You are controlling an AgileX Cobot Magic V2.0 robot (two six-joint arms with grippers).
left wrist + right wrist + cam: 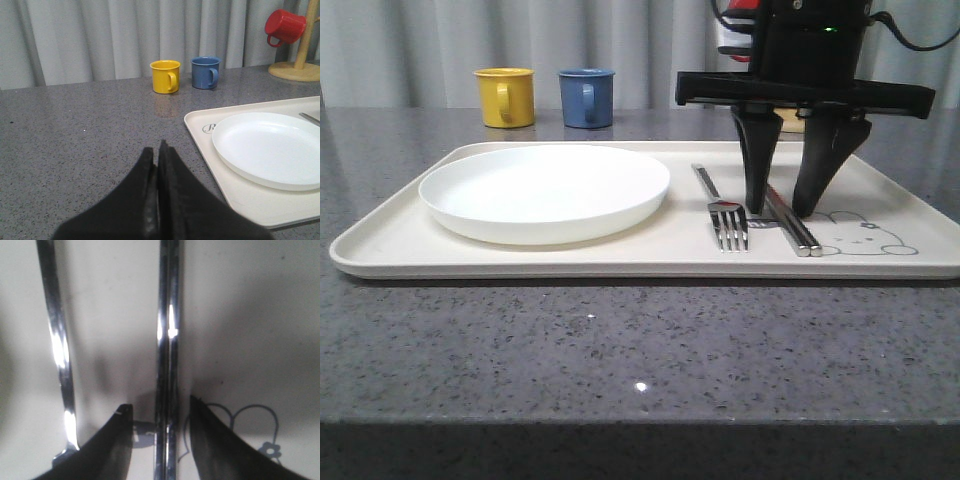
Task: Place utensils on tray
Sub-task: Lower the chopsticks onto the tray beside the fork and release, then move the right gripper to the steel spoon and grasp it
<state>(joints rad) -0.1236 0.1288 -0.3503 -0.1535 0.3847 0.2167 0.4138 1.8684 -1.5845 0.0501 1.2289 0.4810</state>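
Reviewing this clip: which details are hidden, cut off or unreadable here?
- Front view: the right claw covers the far part of the chopsticks.
- Front view: a red object behind the right arm is mostly blocked.
- Left wrist view: the plate overlaps the tray script; one letter shows.
- Right wrist view: the fork tines and rabbit drawing are cut off by the fingers and frame edge.
- No spoon is identifiable.

Bright, even light from above. Strong glare on plate (544,190), nearly overexposed. Soft shadows under tray (390,250) edge. Close, blurred chopsticks (166,355) with white reflections.
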